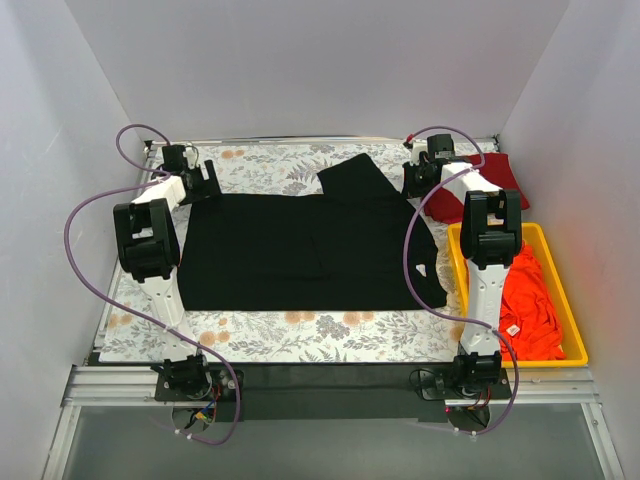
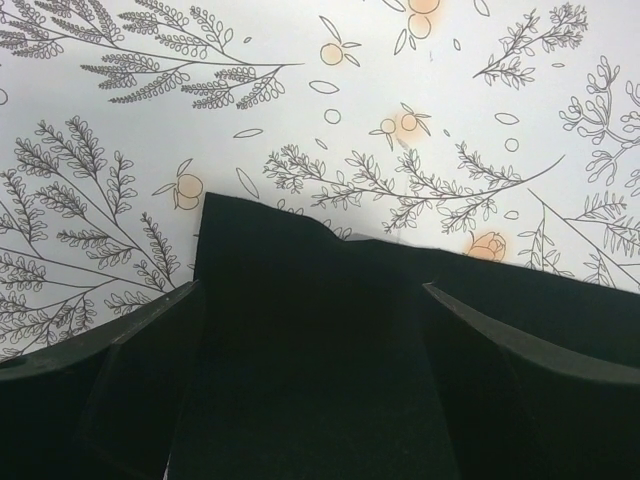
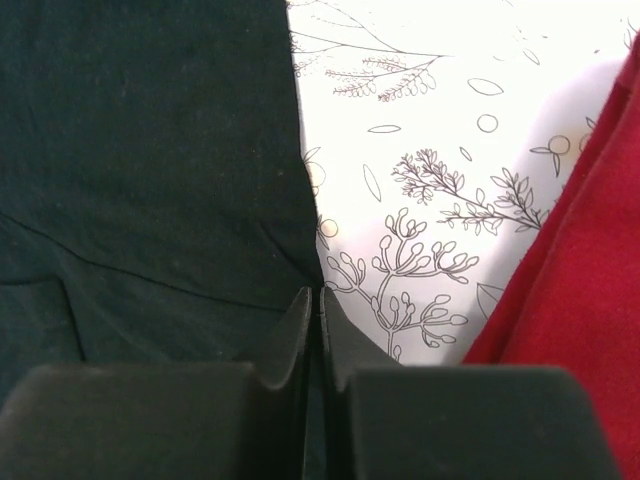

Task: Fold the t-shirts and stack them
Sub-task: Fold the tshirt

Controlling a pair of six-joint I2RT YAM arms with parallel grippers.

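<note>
A black t-shirt (image 1: 300, 250) lies spread flat on the floral table cover, with one sleeve sticking out at its far right (image 1: 352, 178). My left gripper (image 1: 200, 180) is open at the shirt's far left corner. In the left wrist view the corner (image 2: 300, 300) lies between the wide-apart fingers of the left gripper (image 2: 310, 290). My right gripper (image 1: 418, 180) sits at the shirt's far right edge. In the right wrist view the right gripper (image 3: 320, 292) is shut on that edge of the black shirt (image 3: 150, 150). A dark red t-shirt (image 1: 495, 185) lies at the far right, and it also shows in the right wrist view (image 3: 580, 300).
A yellow bin (image 1: 572, 318) at the right holds bright orange-red t-shirts (image 1: 530, 300). The floral cover (image 1: 280, 335) shows along the near edge and at the far left. White walls close in the back and both sides.
</note>
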